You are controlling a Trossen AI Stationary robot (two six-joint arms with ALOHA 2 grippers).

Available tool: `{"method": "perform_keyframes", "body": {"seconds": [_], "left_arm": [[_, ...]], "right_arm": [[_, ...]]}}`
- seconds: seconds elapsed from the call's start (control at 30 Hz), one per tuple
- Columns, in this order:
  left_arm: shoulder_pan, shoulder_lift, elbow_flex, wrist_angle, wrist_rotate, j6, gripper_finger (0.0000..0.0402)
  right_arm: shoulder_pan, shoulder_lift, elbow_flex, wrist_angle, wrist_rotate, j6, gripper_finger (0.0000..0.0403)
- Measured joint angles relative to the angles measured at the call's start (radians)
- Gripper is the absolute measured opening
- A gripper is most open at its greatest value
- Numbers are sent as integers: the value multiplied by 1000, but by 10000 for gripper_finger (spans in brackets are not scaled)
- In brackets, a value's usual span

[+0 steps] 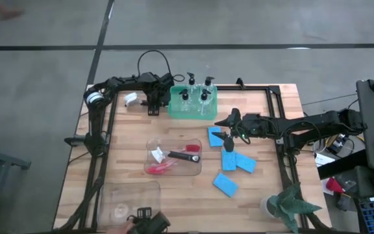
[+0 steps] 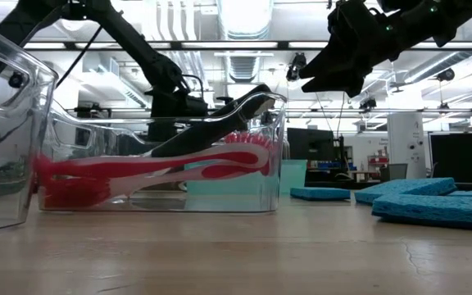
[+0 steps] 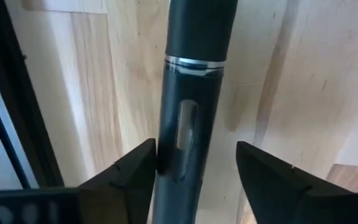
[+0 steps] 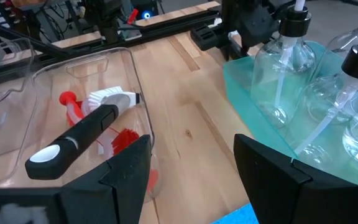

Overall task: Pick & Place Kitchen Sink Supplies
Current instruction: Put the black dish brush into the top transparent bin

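Note:
Several flat blue sponges (image 1: 229,160) lie on the table's right half; one (image 1: 215,136) sits under my right gripper (image 1: 226,135). That gripper (image 4: 194,180) is open and raised above the table (image 2: 334,82). Several clear pump bottles (image 1: 197,94) (image 4: 284,68) stand in the green tray (image 1: 174,107). A black-handled brush (image 4: 73,140), a white-headed one (image 4: 114,98) and a red one (image 4: 126,140) lie in a clear bin (image 1: 197,170). My left gripper (image 1: 153,107) waits open at the far left, a dark handle between its fingers.
A second clear bin (image 1: 132,198) stands at the near left edge. A small green potted plant (image 1: 291,205) sits at the near right corner. Black frame rails (image 1: 281,130) run along the table's sides. Bare wood shows between the brush bin and the sponges.

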Motion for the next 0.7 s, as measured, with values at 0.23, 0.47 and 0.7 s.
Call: {"method": "perform_keyframes", "body": {"seconds": [0.23,0.47,0.7], "left_arm": [[0,-7,15,-2,-5,0,117],[0,-7,32,-10,-2,-10,73],[2,-7,29,-35,-9,-53,162]], "right_arm": [[0,0,0,3,0,2,224],[0,0,0,11,0,1,224],[0,0,0,14,-1,1,224]]}}
